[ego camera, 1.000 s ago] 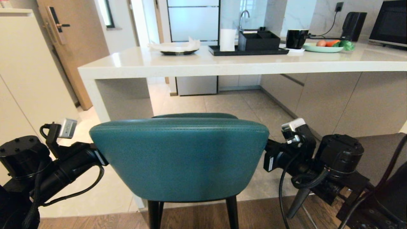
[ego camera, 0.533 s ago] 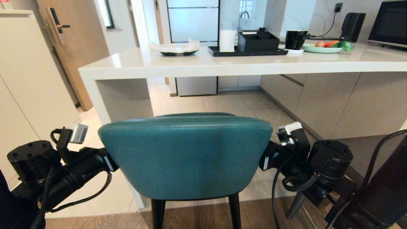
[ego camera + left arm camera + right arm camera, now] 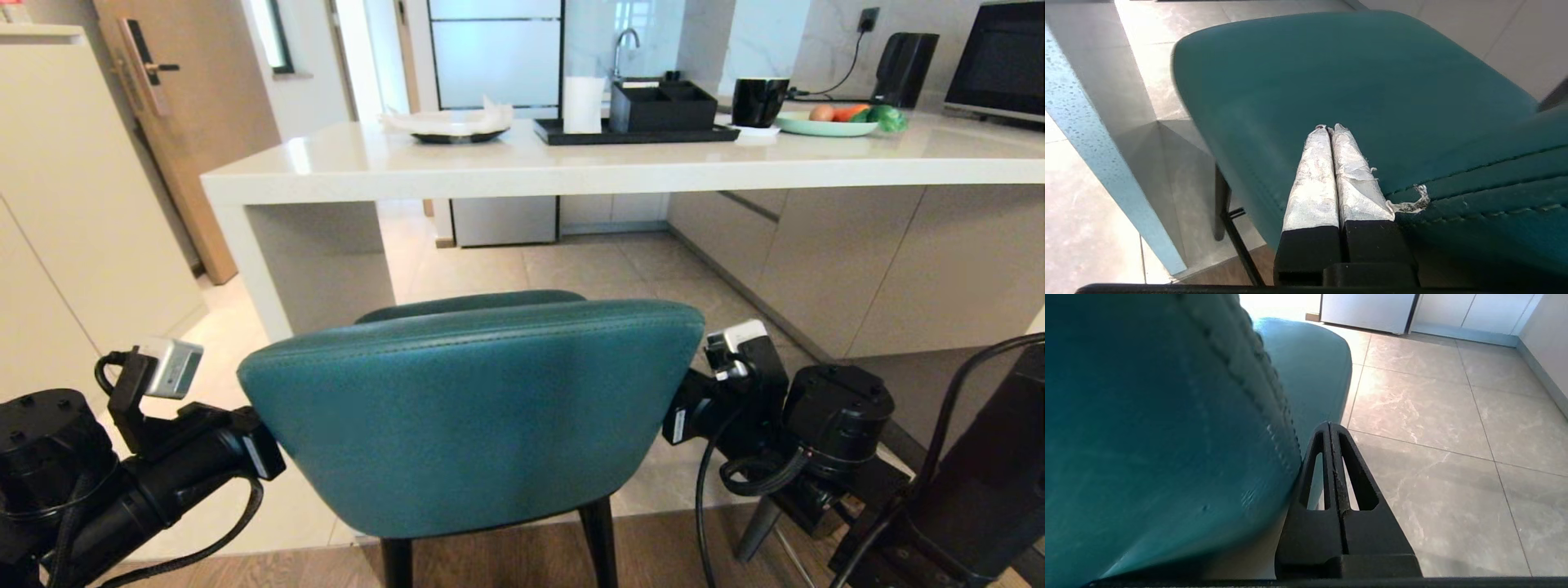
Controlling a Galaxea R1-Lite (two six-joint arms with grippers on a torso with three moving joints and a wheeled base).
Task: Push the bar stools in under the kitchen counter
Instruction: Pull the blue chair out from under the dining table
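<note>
The long glossy white stone kitchen counter (image 3: 522,167) stands ahead with open floor under its tabletop, and its place in the head view matches half a second ago, so the camera has kept still over that span. What has changed is the teal leather bar stool with rounded back and thin black legs (image 3: 473,408): its backrest has turned, the left edge swinging nearer the robot and lower in the view, the right edge holding level, so the seat front now shows off to the left. It stands partly under the counter, not yet fully in, and I judge the push to be going in skewed rather than straight. The left arm has drawn back with that edge; the left gripper (image 3: 1329,132), fingers pressed together and empty, lies against the stool's side beside the seat. The right gripper (image 3: 1329,430), also pressed together with nothing between, sits touching the backrest's right edge. Squaring the stool to the counter probably has to come before any further push.
</note>
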